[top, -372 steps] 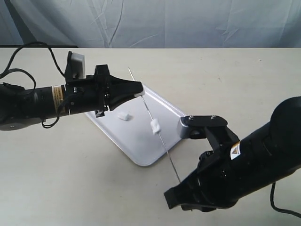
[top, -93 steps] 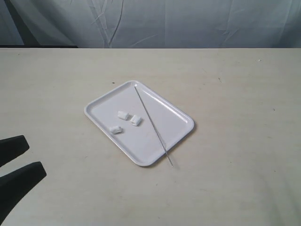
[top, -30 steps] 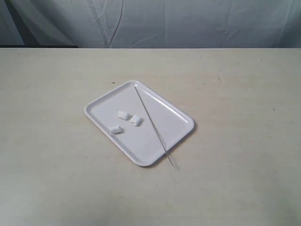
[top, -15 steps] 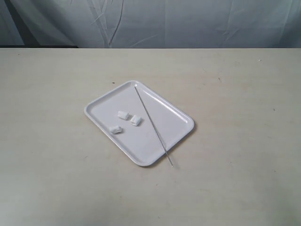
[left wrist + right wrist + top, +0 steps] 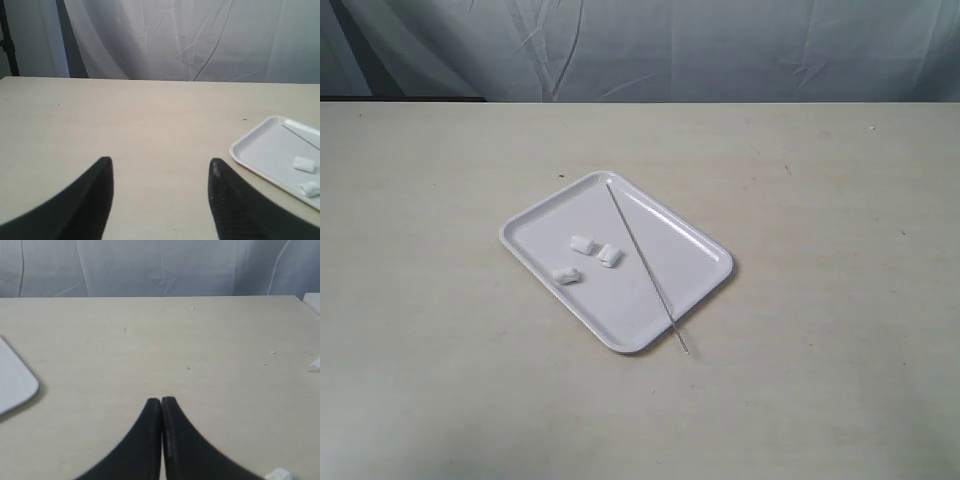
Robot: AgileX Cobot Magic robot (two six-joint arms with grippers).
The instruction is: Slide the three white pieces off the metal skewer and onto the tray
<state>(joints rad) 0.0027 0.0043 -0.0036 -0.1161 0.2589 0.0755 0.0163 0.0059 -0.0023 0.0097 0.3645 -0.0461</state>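
Observation:
The white tray (image 5: 690, 250) lies in the middle of the table. Three white pieces (image 5: 583, 244) (image 5: 610, 256) (image 5: 566, 274) rest loose on its floor, apart from the rod. The metal skewer (image 5: 642, 260) lies bare across the tray, its near tip sticking past the rim onto the table. Neither arm shows in the exterior view. In the left wrist view my left gripper (image 5: 160, 164) is open over bare table, with the tray (image 5: 260, 150) and two pieces (image 5: 304, 164) (image 5: 310, 188) off to one side. My right gripper (image 5: 161, 400) is shut on nothing, away from the tray corner (image 5: 20, 385).
A pale curtain (image 5: 640, 45) hangs behind the beige table. In the right wrist view small white scraps (image 5: 279, 473) (image 5: 315, 365) lie on the table near one edge.
12.4 s ago both grippers were at the tray with pieces on the skewer. 3.1 s ago the left fingers still showed at the lower left. Nothing on the tray has moved in the last second.

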